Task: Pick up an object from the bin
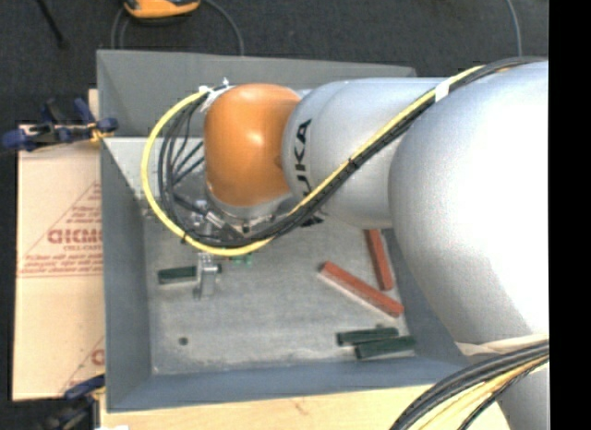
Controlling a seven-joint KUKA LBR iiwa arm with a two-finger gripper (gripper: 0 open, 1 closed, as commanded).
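Robot claw (pixel 205 276) sits low over the floor at abt 9 o'clock of the bin (pixel 125 308). Wide or narrow: can't tell, wrist hides most of it. A dark green bar (pixel 175 275) lies flat at the claw's 9 o'clock, just beside it, poss. touching. Two red-brown bars (pixel 362 290) lie at 3–4 o'clock, well apart from it. A green pair (pixel 374 341) lies at 4 o'clock, nr the front wall.
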